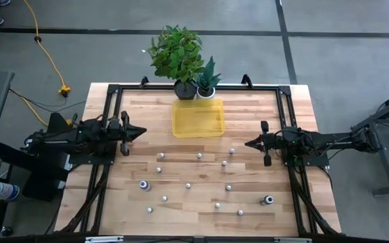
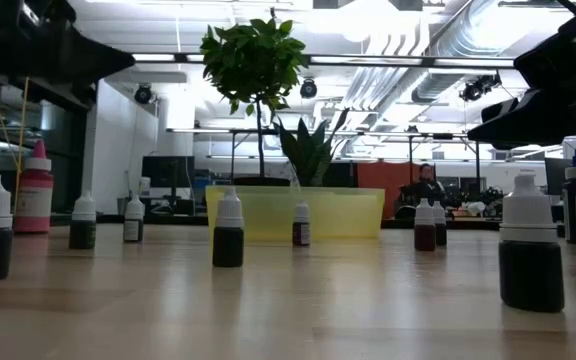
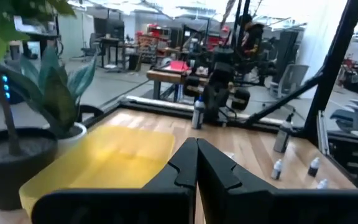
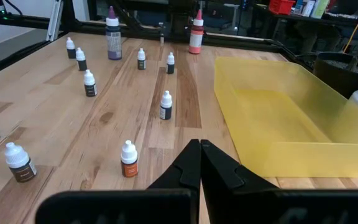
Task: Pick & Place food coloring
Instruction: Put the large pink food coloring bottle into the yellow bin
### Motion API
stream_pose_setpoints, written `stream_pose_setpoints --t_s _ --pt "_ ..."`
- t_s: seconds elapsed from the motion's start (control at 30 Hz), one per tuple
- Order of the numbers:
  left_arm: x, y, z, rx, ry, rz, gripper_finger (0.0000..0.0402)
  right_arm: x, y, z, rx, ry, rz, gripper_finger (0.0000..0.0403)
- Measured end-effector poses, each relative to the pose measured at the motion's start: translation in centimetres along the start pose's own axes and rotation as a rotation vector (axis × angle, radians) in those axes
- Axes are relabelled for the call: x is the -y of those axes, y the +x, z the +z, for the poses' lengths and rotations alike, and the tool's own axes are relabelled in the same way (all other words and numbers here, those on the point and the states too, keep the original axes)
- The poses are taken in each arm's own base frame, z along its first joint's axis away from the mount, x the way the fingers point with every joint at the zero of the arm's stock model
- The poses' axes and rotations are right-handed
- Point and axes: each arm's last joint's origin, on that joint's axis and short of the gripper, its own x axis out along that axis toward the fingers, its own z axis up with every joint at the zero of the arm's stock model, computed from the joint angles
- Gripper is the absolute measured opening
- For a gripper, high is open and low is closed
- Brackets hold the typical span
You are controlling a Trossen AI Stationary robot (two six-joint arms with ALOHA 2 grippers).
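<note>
Several tiny food coloring bottles (image 1: 188,185) with whitish caps stand upright on their bases, scattered over the near half of the wooden table (image 1: 113,202). Among them are a larger dark one (image 1: 144,184) and another (image 1: 267,200). In the right wrist view the closest ones are an orange bottle (image 4: 128,159) and a dark bottle (image 4: 166,106). My left gripper (image 1: 144,131) hovers shut at the table's left side, pointing level toward the right (image 3: 196,144). My right gripper (image 1: 246,143) hovers shut at the right side, pointing left (image 4: 200,145). Neither holds anything.
A flat translucent yellow tray (image 1: 198,119) lies at the far middle of the table. Behind it stand two potted plants (image 1: 178,54) on the far edge. A black frame (image 1: 286,101) runs around the table. Bare wood lies between the two grippers.
</note>
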Motion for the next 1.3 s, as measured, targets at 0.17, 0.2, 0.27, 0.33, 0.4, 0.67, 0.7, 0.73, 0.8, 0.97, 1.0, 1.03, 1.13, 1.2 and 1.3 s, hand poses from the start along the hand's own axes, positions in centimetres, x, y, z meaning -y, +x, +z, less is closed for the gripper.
stream_pose_setpoints --t_s 0.17,0.2,0.27,0.33,0.4,0.67,0.7,0.73,0.8,0.97,1.0,1.03,1.13,1.2,1.3 --pt "0.1 -0.8 1.9 -0.039 -0.007 0.008 0.0000 0.0 0.0 0.0 0.000 0.000 0.000 0.0000" --pt "0.1 -1.0 2.5 -0.049 -0.009 0.009 0.0000 0.0 0.0 0.0 0.000 0.000 0.000 0.0000" --pt "0.1 -1.6 3.9 -0.055 -0.008 0.010 0.0000 0.0 0.0 0.0 0.000 0.000 0.000 0.0000" --pt "0.2 -2.2 5.2 -0.078 -0.005 0.014 0.0000 0.0 0.0 0.0 0.000 0.000 0.000 0.0000" --pt "0.2 -2.5 6.2 -0.121 0.003 0.020 0.0000 0.0 0.0 0.0 0.000 0.000 0.000 0.0000" --pt "0.8 -1.9 10.5 -0.326 0.037 0.022 0.0000 0.0 0.0 0.0 0.000 0.000 0.000 0.0000" --pt "0.9 -1.7 11.2 -0.353 0.041 0.024 0.0000 0.0 0.0 0.0 0.000 0.000 0.000 0.0000" --pt "1.0 -1.5 11.9 -0.379 0.044 0.027 0.0000 0.0 0.0 0.0 0.000 0.000 0.001 0.0000" --pt "1.2 -1.4 13.3 -0.420 0.028 0.038 0.0000 0.0 0.0 0.0 0.000 0.000 0.000 0.0000" --pt "1.1 -1.7 15.8 -0.513 -0.118 0.182 0.0000 0.0 0.0 0.0 -0.001 0.000 0.000 0.0000" --pt "1.1 -1.7 15.9 -0.543 -0.168 0.206 0.0000 0.0 0.0 0.0 0.000 0.000 0.000 0.0000" --pt "1.2 -1.7 15.9 -0.571 -0.220 0.230 0.0000 0.0 0.0 0.0 0.000 0.000 0.000 0.0000" --pt "1.2 -2.0 15.7 -0.653 -0.375 0.269 0.0000 0.0 0.0 0.0 0.000 0.000 0.000 0.0000" --pt "1.3 -2.2 15.3 -0.716 -0.448 0.281 0.0000 0.0 0.0 0.0 0.000 0.000 0.000 0.0000" --pt "1.2 -2.9 14.6 -0.818 -0.570 0.351 0.0000 0.0 0.0 0.0 0.000 0.000 0.000 0.0000"
